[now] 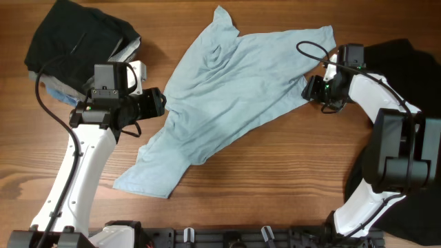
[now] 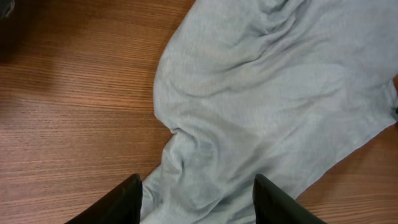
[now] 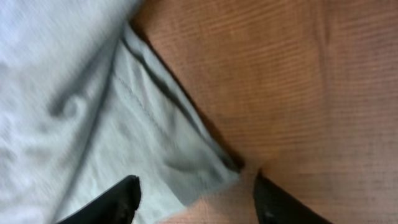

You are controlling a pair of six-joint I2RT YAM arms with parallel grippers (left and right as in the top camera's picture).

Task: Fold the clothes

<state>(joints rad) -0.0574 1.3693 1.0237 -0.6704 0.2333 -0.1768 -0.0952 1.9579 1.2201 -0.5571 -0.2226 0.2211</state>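
Observation:
A pale blue T-shirt (image 1: 234, 89) lies rumpled and slanted across the middle of the wooden table. My left gripper (image 1: 162, 103) is at its left edge. In the left wrist view this gripper (image 2: 198, 200) is open, with the shirt's cloth (image 2: 267, 93) lying loose below the gap between the fingers. My right gripper (image 1: 309, 89) is at the shirt's right edge. In the right wrist view it (image 3: 196, 198) stands open over a hemmed corner of the shirt (image 3: 186, 168), not pinching it. A black garment (image 1: 72, 34) lies bunched at the back left.
Pale cloth (image 1: 127, 49) pokes out from under the black pile at the back left. More black fabric (image 1: 406, 58) lies at the right under my right arm. Bare wood (image 1: 275, 172) shows in front of the shirt. A black rail (image 1: 227, 238) runs along the front edge.

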